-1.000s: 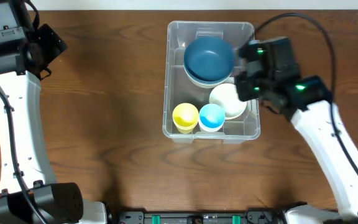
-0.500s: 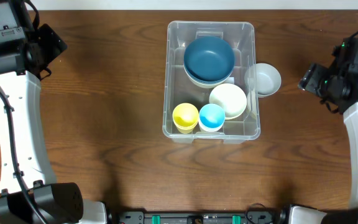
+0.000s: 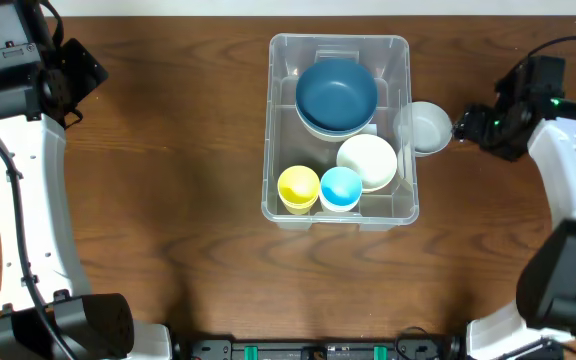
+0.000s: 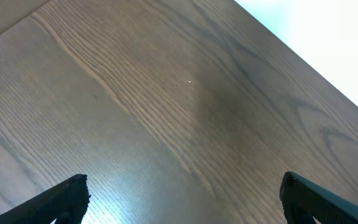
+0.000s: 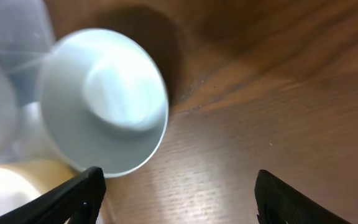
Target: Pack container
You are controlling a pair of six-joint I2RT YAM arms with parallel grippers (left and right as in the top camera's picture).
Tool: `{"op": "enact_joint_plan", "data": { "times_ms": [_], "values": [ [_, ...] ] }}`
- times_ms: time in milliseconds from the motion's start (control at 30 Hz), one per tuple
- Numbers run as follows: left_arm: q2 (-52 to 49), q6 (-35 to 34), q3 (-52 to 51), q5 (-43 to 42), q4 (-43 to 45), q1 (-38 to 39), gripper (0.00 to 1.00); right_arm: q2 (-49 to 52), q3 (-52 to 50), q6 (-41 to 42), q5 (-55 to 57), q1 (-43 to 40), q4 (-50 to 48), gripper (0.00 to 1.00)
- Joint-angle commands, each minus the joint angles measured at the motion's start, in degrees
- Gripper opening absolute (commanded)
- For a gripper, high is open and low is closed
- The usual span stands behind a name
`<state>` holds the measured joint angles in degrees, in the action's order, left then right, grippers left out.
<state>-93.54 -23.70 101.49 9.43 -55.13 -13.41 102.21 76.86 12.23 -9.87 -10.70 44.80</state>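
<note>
Right gripper (image 5: pixel 178 196) is shown spread open, empty. Just ahead of it a white bowl (image 5: pixel 104 102) is seen at the near wall of the container (image 3: pixel 268 130). Beyond that wall, a blue bowl (image 3: pixel 336 92), cream bowl (image 3: pixel 370 160), yellow cup (image 3: pixel 298 187) and light-blue cup (image 3: pixel 341 187) are held inside. Left gripper (image 4: pixel 182 199), far off, is likewise open.

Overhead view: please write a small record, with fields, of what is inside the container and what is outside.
Container: clear bin on the wooden table
Inside: dark blue bowl, cream bowl, yellow cup, light blue cup
Outside: pale bowl against the right wall
Right pincer: open, empty, beside pale bowl
Left pincer: open, over the table
</note>
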Motion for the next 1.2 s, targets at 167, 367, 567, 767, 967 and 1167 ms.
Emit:
{"op": "enact_joint_plan", "data": {
  "times_ms": [167, 367, 567, 767, 967, 1167],
  "values": [
    [0.31, 0.76, 0.26, 0.7, -0.11, -0.17, 0.98, 9.77, 0.26, -6.75, -5.77, 0.26, -4.98, 0.75],
    [0.31, 0.76, 0.26, 0.7, -0.13, -0.17, 0.98, 14.01, 0.26, -9.53, -11.98, 0.26, -8.66, 0.71],
    [0.31, 0.76, 0.26, 0.7, -0.11, -0.17, 0.98, 14.8, 0.26, -9.53, -12.59, 0.24, -9.31, 0.3],
    [0.31, 0.76, 0.26, 0.7, -0.13, -0.17, 0.98, 14.8, 0.26, -7.76, -9.57, 0.15, -8.96, 0.06],
    [0.31, 0.76, 0.26, 0.7, -0.13, -0.17, 0.98, 13.6, 0.28, -6.43, -4.72, -0.59, -6.64, 0.01],
    [0.31, 0.76, 0.26, 0.7, -0.13, -0.17, 0.98, 6.29, 0.28, -6.01, -3.13, -1.18, -2.95, 0.01]
  ]
}}
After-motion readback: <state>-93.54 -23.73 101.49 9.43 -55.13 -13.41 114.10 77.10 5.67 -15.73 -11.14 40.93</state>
